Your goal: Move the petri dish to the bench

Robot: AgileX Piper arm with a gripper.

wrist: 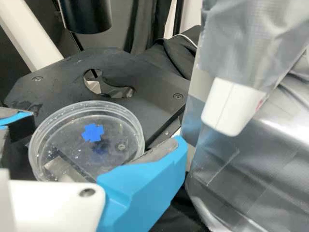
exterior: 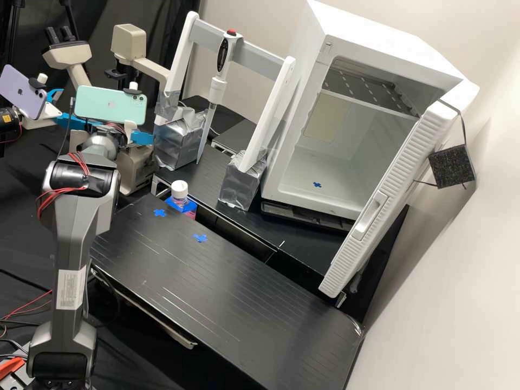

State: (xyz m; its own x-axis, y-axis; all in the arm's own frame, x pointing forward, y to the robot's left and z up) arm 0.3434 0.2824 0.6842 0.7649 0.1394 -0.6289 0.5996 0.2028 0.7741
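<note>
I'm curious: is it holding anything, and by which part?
The gripper is around the sides of the petri dish; whether it grips cannot be told.

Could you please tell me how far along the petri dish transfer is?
Already done, it seems: the approach, with the claw around the petri dish at the microscope stage. In hand: the pickup, though I can't tell whether the grip is firm or the dish lifted. Left: taking the dish to the blue-marked bench and releasing it there.

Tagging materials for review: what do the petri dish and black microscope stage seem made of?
The petri dish looks like glossy clear plastic, possibly glass: the stage shows through. The stage seems dull black metal, suggested by its flat plate and screws.
</note>
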